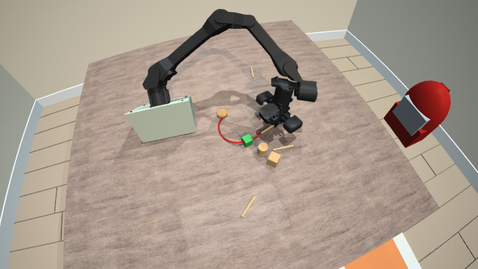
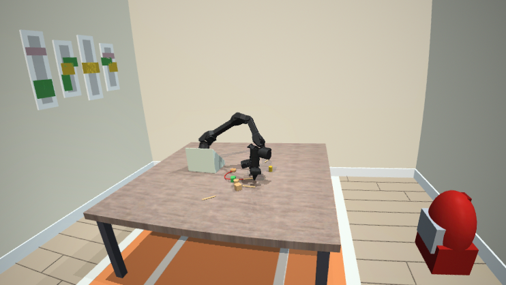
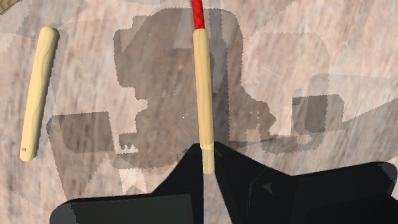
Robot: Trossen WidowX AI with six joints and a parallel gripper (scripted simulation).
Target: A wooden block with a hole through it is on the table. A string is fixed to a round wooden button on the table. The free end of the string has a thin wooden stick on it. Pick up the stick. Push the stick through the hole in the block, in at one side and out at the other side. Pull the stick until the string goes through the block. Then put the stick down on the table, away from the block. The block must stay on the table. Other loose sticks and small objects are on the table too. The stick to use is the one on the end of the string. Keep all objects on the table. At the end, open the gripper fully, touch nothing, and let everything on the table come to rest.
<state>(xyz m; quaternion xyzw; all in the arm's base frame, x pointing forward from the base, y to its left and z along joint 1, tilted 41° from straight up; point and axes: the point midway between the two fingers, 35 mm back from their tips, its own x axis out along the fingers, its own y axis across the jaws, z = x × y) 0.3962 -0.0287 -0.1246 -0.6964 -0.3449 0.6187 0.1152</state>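
Observation:
My gripper (image 1: 274, 125) (image 2: 254, 178) (image 3: 205, 149) is shut on the far end of the string's wooden stick (image 1: 266, 129) (image 2: 247, 178) (image 3: 203, 90), low over the table. The stick points back to the green block (image 1: 247, 140) (image 2: 232, 178), which sits on the table. The red string (image 1: 218, 127) (image 3: 198, 15) curves from the round wooden button (image 1: 221, 112) (image 2: 232, 170) to the block's left side. It shows again on the right side, between block and stick, so it runs through the block. The hole itself is not visible.
Near the green block stand a wooden cylinder (image 1: 263, 149) and a wooden cube (image 1: 274, 158). Loose sticks lie beside them (image 1: 283, 147) (image 3: 39, 95), at the front (image 1: 248, 206) and at the back (image 1: 252, 72). A yellow cylinder (image 2: 270, 168) stands right of the arm. A pale green box (image 1: 163, 120) stands by the arm's base.

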